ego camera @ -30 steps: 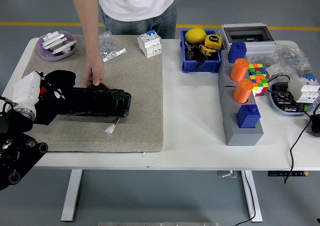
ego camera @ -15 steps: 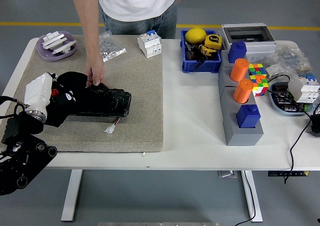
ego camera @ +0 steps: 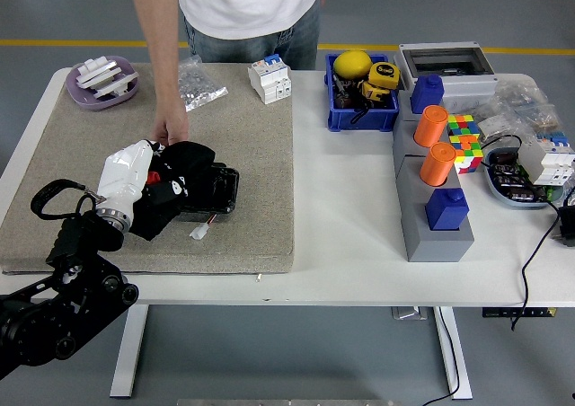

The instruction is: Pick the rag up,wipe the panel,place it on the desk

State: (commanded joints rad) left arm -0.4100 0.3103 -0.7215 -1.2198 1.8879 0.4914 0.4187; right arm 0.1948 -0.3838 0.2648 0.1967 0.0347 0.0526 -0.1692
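Observation:
A black rag [ego camera: 178, 189] lies bunched over a black rectangular panel [ego camera: 223, 190] on the beige mat [ego camera: 252, 163]. My left hand [ego camera: 135, 174], white with a black arm behind it, is shut on the rag and presses it onto the panel's middle. Only the panel's right end shows; the rest is hidden under the rag and my hand. A person stands at the far side, and the person's hand [ego camera: 167, 132] rests at the panel's far edge. My right arm is out of view.
A small white connector [ego camera: 198, 233] lies on the mat just in front of the panel. A purple dish [ego camera: 101, 83], a plastic bag [ego camera: 198, 84] and a white breaker [ego camera: 269, 76] stand at the back. A blue bin [ego camera: 359, 101] and grey block with orange cylinders [ego camera: 431, 190] stand to the right.
My left hand has slid to the right along the panel with the rag, covering most of it. The person's hand has stayed at the panel's far edge.

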